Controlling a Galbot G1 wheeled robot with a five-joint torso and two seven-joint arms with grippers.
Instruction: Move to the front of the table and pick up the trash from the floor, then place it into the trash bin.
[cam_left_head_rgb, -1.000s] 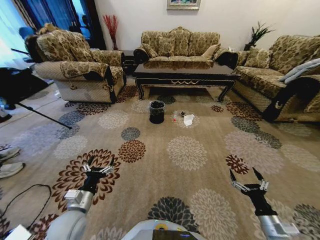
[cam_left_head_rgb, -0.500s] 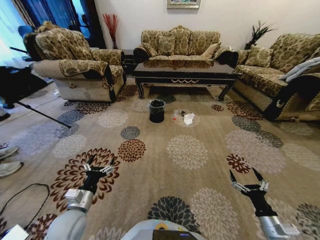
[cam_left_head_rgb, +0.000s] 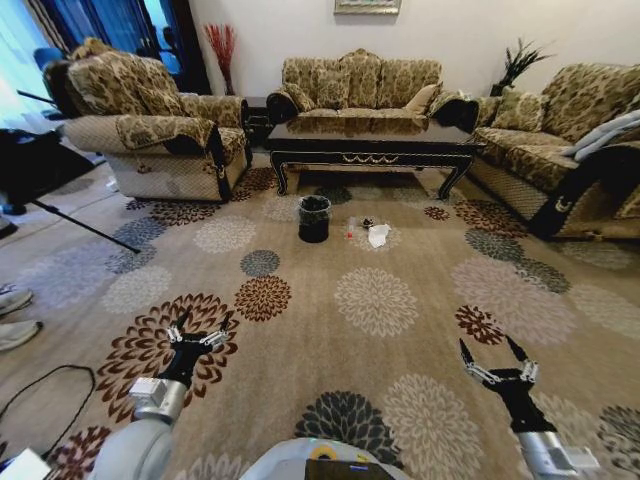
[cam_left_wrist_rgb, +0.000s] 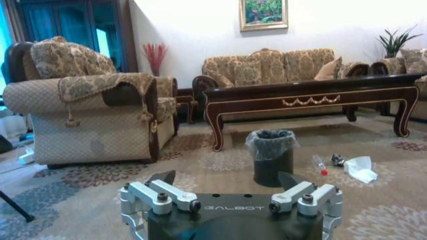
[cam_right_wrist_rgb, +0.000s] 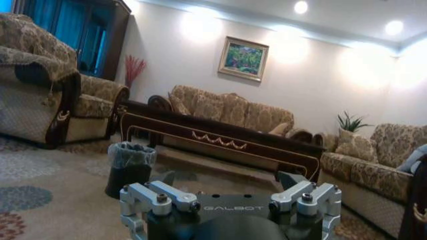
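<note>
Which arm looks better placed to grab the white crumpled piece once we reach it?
Probably right: the trash lies on the bin's right side. Right gripper and left gripper both hang open and low, far short.

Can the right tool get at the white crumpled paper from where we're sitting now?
Probably not. The right tool hangs open near the base; the crumpled paper lies far ahead across open carpet.

A beige carpet (cam_left_head_rgb: 400, 300) patterned with large brown, grey and cream flower medallions covers the floor. Three patterned gold sofas with dark wood trim stand around the room: one (cam_left_head_rgb: 360, 92) against the white back wall, an armchair (cam_left_head_rgb: 150, 125) on the left, another sofa (cam_left_head_rgb: 560, 140) on the right. A framed painting (cam_left_wrist_rgb: 263, 14) hangs above the middle sofa. Red dried stems (cam_left_head_rgb: 222, 55) stand in the corner beside blue-curtained windows (cam_left_head_rgb: 95, 20); ceiling spotlights (cam_right_wrist_rgb: 300, 7) glow overhead.
</note>
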